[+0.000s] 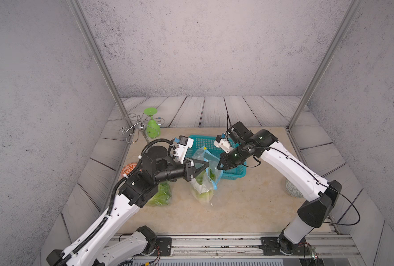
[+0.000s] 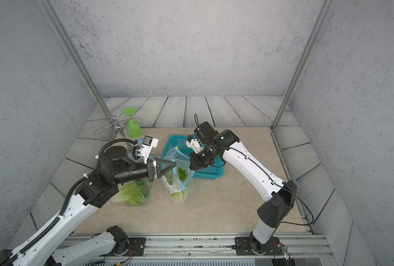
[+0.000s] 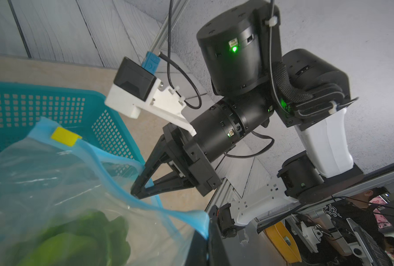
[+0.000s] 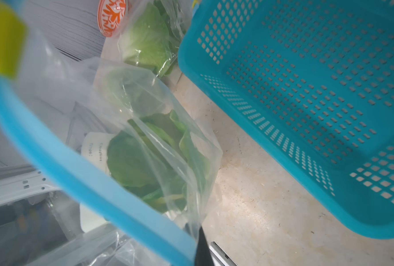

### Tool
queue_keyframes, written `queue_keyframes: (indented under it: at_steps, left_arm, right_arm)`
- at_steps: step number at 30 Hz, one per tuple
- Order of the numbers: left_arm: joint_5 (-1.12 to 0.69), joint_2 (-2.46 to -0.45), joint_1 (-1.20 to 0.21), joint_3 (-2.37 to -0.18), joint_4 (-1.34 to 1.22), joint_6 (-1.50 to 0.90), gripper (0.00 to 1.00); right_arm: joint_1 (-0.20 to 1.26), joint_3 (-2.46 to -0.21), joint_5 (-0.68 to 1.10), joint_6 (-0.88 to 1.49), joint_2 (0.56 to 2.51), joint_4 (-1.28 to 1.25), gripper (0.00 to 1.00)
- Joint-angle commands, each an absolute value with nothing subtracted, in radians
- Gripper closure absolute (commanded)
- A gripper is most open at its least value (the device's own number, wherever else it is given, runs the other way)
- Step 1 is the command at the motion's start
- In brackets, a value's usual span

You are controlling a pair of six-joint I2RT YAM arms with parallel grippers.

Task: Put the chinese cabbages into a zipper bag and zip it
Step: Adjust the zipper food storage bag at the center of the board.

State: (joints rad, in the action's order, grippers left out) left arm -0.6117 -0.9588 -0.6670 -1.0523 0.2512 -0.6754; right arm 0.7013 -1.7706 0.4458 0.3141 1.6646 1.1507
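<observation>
Both grippers are clamped on the rim of the bag (image 1: 200, 154), left gripper (image 1: 205, 165) and right gripper (image 3: 136, 193) at opposite sides; cabbages (image 4: 140, 156) sit inside, just below them. Another cabbage (image 2: 133, 194), plastic-wrapped, lies on the table (image 1: 249, 207) left of it; basket (image 1: 232, 176) stands behind

The left arm (image 1: 122, 208) is stretched forward and inward from the base rail, with the wrist laid nearly level. The left gripper (image 1: 205, 165) is pointed toward the right arm (image 1: 290, 170), its jaws drawn together to a tip. The right arm is raised at the elbow and bent inward and down. The right gripper (image 1: 219, 167) is aimed back at the left one, jaws pressed together, and the two tips are held near each other but apart.
</observation>
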Motion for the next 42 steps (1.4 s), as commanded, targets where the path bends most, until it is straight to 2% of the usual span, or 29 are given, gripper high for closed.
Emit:
queue_keyframes:
  at_steps: [1, 3, 5, 9, 12, 14, 18, 25, 31, 35, 39, 42]
  left_arm:
    - [-0.579, -0.996, -0.676, -1.007, 0.172, -0.679, 1.00]
    - [-0.592, -1.040, -0.676, -0.988, 0.151, -0.669, 0.96]
    - [-0.651, -1.085, -0.676, -1.002, 0.146, -0.653, 0.75]
    - [-0.690, -1.062, -0.609, -1.136, 0.340, -0.483, 0.41]
    - [-0.815, -1.050, -0.446, -1.202, 0.423, -0.436, 0.32]
    - [-0.860, -1.052, -0.352, -1.176, 0.409, -0.434, 0.32]
    - [-0.833, -1.096, -0.296, -1.095, 0.364, -0.405, 0.32]
    - [-0.933, -1.289, -0.197, -0.990, 0.037, -0.587, 0.31]
    - [-1.029, -1.436, -0.207, -0.996, -0.129, -0.665, 0.29]
    - [-1.055, -1.423, -0.252, -0.925, -0.225, -0.698, 0.29]
    - [-1.051, -1.417, -0.288, -0.864, -0.238, -0.715, 0.37]
    - [-1.049, -1.425, -0.271, -0.824, -0.257, -0.737, 0.52]
  right_arm:
    - [0.657, -1.710, 0.536, 0.299, 1.631, 1.087, 0.92]
    - [0.605, -1.648, 0.544, 0.282, 1.640, 1.075, 0.92]
    - [0.571, -1.622, 0.502, 0.235, 1.661, 1.080, 0.92]
    - [0.569, -1.667, 0.376, 0.121, 1.735, 1.128, 0.91]
    - [0.570, -1.677, 0.368, 0.097, 1.764, 1.090, 0.91]
    - [0.570, -1.679, 0.406, 0.090, 1.765, 1.057, 0.90]
    - [0.570, -1.691, 0.457, 0.061, 1.764, 1.021, 0.89]
    - [0.573, -1.670, 0.520, 0.018, 1.753, 0.932, 0.86]
    - [0.595, -1.659, 0.510, 0.001, 1.755, 0.907, 0.87]
    - [0.594, -1.654, 0.494, 0.026, 1.748, 0.888, 0.88]
    - [0.594, -1.657, 0.496, 0.047, 1.744, 0.861, 0.89]
    - [0.594, -1.657, 0.507, 0.062, 1.742, 0.844, 0.89]
